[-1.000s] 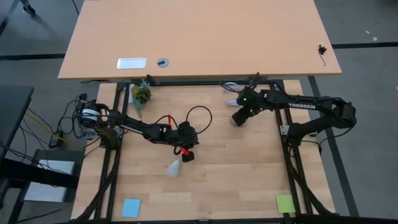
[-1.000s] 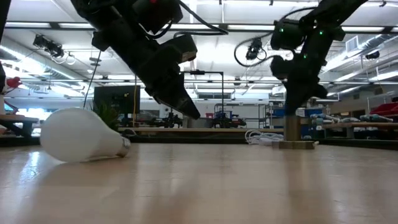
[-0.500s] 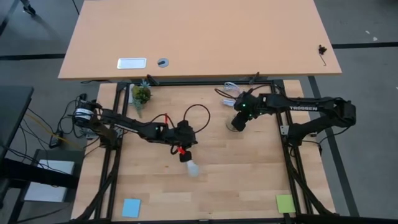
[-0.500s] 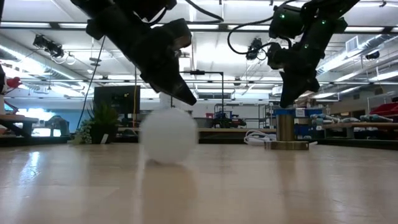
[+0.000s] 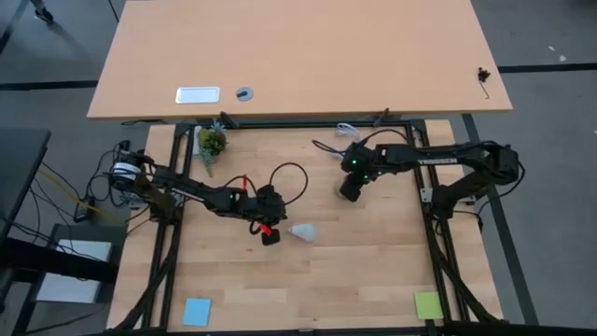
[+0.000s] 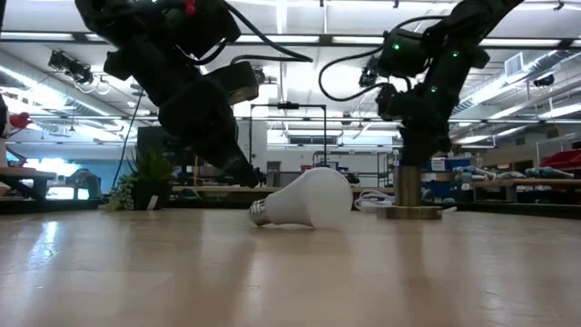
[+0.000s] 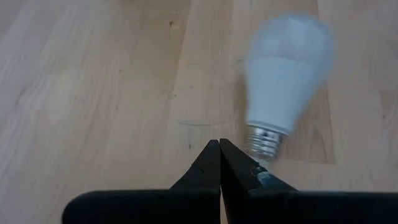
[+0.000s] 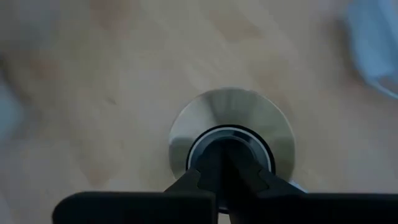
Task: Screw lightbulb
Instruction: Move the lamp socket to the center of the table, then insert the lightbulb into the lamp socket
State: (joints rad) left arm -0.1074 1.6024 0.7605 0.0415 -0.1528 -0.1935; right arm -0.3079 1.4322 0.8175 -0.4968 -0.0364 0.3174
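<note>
Nothing is screwed in yet. The lightbulb (image 5: 301, 231) lies on its side on the table (image 5: 373, 271), loose, base just beside the left gripper (image 5: 270, 236), whose fingers are pressed together on nothing. The right gripper (image 5: 346, 193) is closed in the socket (image 8: 231, 140); only its wrist view shows that. Pickup and threading are left.

The lightbulb (image 5: 301, 231) has rolled right past the left claw (image 5: 270, 234) — right claw (image 5: 347, 193) moved leftward.

Legible text: one word can be made out. A pale lettered strip is seen on the right arm (image 5: 438, 160), and it reads "TROSSEN".
</note>
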